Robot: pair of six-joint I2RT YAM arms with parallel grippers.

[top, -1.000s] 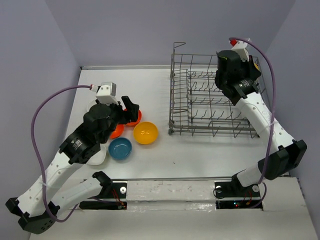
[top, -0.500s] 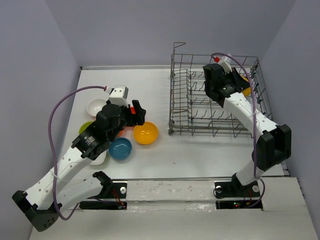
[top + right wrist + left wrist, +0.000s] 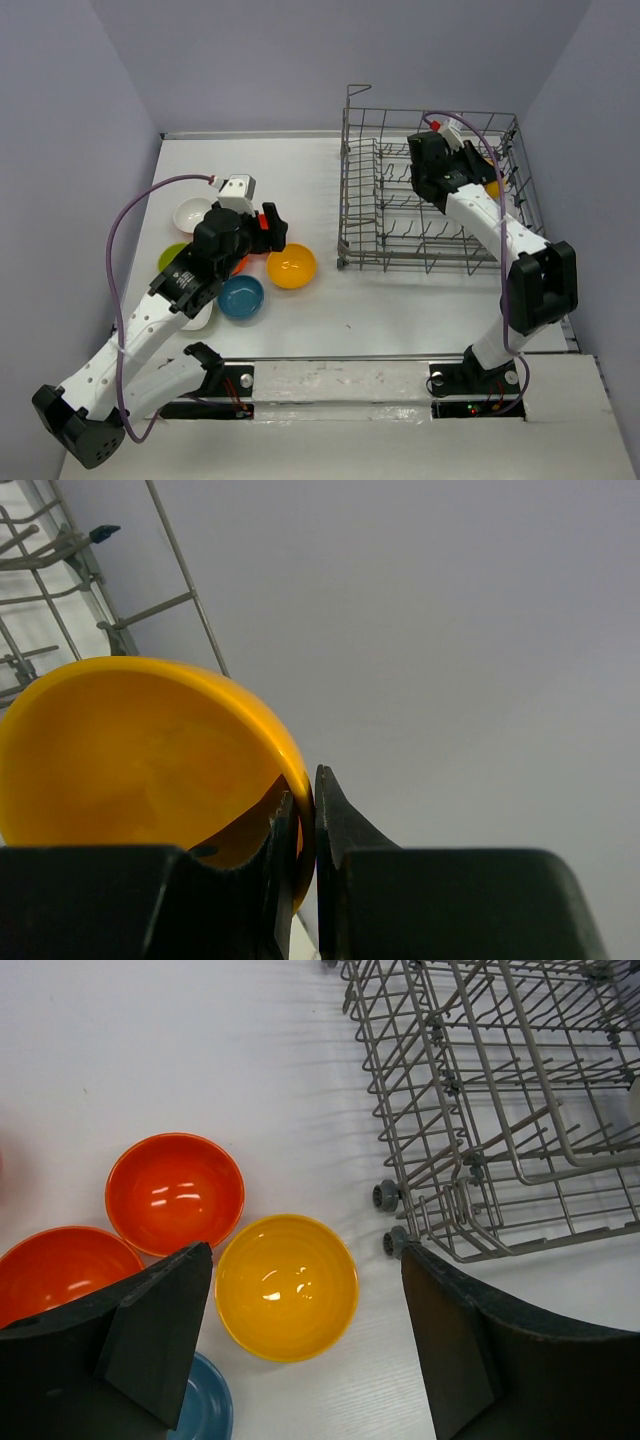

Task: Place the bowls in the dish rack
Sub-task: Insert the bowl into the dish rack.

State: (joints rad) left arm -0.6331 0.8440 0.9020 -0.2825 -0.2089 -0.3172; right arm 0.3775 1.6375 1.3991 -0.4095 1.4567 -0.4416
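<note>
The table [image 3: 400, 300] is white and the dish rack [image 3: 430, 215] on it is plain grey wire. The bowls are glossy and each of one colour with no pattern: an orange-yellow bowl [image 3: 287, 1286], a red-orange bowl [image 3: 175, 1192], a second red-orange bowl [image 3: 62, 1272], a blue bowl [image 3: 241, 297], a lime green bowl [image 3: 171, 256] and a white bowl [image 3: 192, 214]. The arms [image 3: 130, 340] are white with black joints and purple cables [image 3: 120, 240], and both the left gripper [image 3: 305, 1260] and the right gripper [image 3: 308, 800] are matt black, the right one against the rim of a second orange-yellow bowl [image 3: 140, 750].
</note>
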